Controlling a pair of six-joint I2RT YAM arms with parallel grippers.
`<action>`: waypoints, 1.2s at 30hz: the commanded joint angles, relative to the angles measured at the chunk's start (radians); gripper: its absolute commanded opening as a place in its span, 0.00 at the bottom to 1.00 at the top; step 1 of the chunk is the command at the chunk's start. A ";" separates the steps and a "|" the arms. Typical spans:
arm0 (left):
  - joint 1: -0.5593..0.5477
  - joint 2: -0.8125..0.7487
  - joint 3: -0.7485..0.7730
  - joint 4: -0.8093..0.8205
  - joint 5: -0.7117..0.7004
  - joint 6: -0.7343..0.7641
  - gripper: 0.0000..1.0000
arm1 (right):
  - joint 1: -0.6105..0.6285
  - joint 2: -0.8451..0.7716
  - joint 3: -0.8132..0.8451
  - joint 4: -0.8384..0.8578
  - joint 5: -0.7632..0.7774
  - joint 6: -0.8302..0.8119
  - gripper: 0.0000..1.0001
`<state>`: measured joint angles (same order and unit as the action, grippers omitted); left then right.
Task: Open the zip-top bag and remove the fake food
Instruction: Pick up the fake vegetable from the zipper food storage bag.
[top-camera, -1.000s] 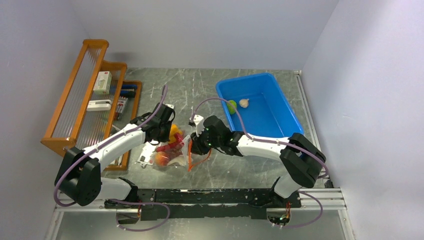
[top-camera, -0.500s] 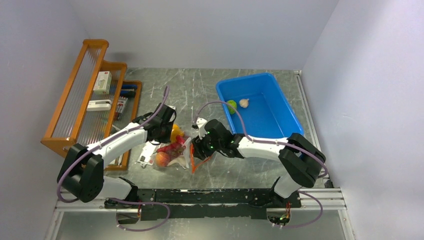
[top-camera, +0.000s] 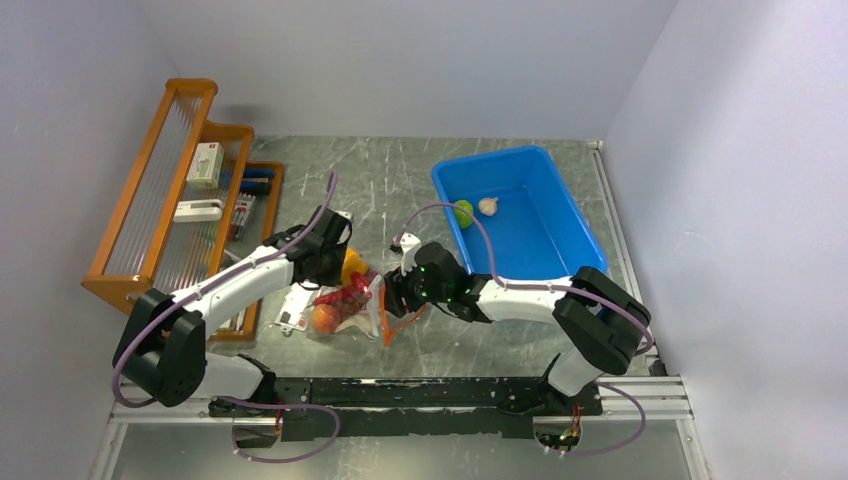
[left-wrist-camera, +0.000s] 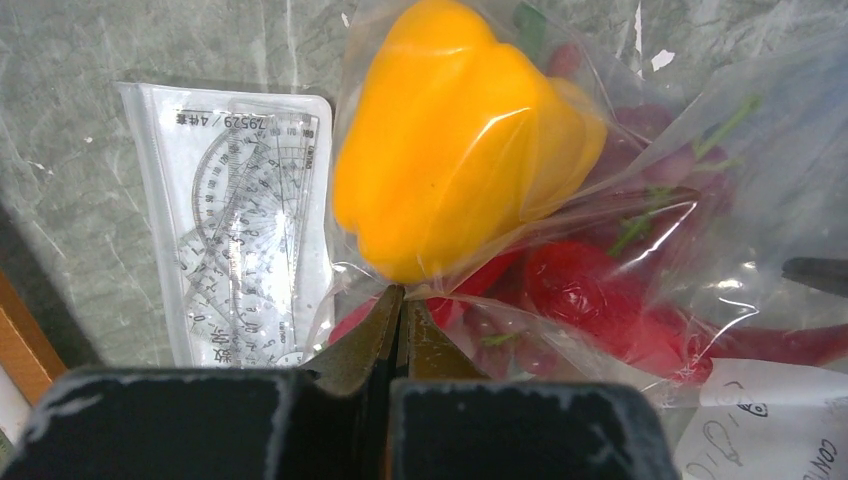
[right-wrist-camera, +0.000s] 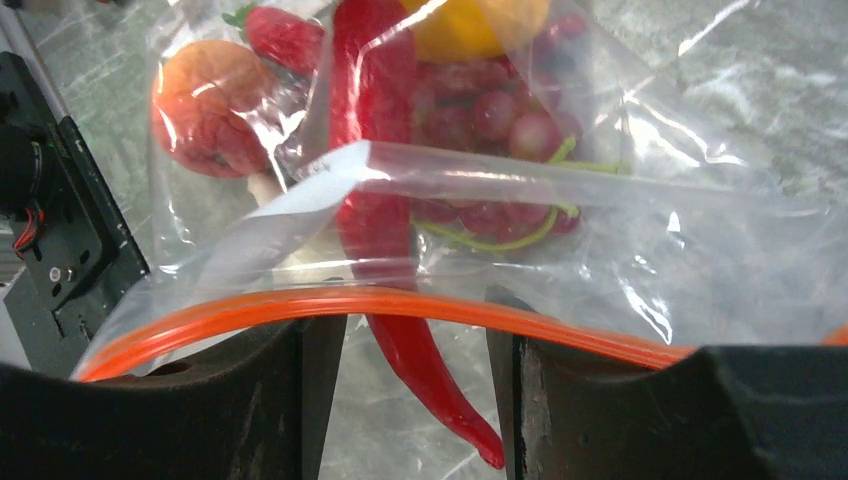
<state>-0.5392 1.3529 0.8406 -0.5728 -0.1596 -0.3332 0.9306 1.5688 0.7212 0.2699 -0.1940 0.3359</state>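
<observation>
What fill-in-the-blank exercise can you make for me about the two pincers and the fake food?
1. The left pincer is shut on the film of the zip-top bag, just under the ____ pepper.
2. The lime and the garlic bulb lie in the ____ bin.
3. The right pincer stands ____, with a red chilli between its fingers.
Missing words: yellow; blue; open.

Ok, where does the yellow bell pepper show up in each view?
Top external: yellow bell pepper left of centre, at the far end of the zip-top bag.
Left wrist: upper centre, just above the left end effector, which pinches the bag film.
Right wrist: top edge, mostly cropped.
Shared landmark: the clear bag enclosing it.
</observation>
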 joint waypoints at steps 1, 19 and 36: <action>0.004 0.003 0.019 0.005 0.029 -0.006 0.07 | -0.002 0.016 -0.043 0.094 0.039 0.061 0.54; 0.005 0.028 0.025 -0.005 0.040 -0.005 0.07 | -0.003 0.065 -0.006 0.046 0.021 0.075 0.26; 0.004 0.038 0.029 -0.010 0.047 -0.004 0.07 | -0.011 0.091 0.134 -0.223 0.139 0.200 0.40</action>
<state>-0.5392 1.3796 0.8410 -0.5732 -0.1421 -0.3332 0.9302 1.6325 0.7994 0.1616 -0.0929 0.4736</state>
